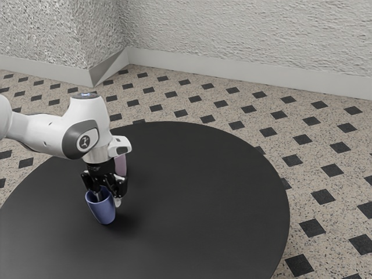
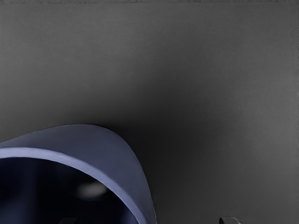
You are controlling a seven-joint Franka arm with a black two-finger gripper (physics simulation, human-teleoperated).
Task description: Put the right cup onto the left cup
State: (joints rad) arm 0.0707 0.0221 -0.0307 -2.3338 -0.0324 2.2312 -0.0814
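Note:
My gripper (image 1: 108, 199) points down over the rim of the blue cup (image 1: 105, 211) with its fingers apart. One finger reaches into the cup's mouth, and the other (image 1: 118, 201) stands outside the wall. The wrist view has the blue cup (image 2: 114, 154) close under the hand, its wall between the two tips of the open gripper (image 2: 149, 220). Behind the hand in the exterior view is the pink cup (image 1: 121, 165), partly covered by the arm.
The cups are on a round black table (image 1: 197, 192), whose curved edge runs around the exterior view's right. Beyond it lie a tiled floor (image 1: 314, 163) and a pale textured wall (image 1: 250, 35).

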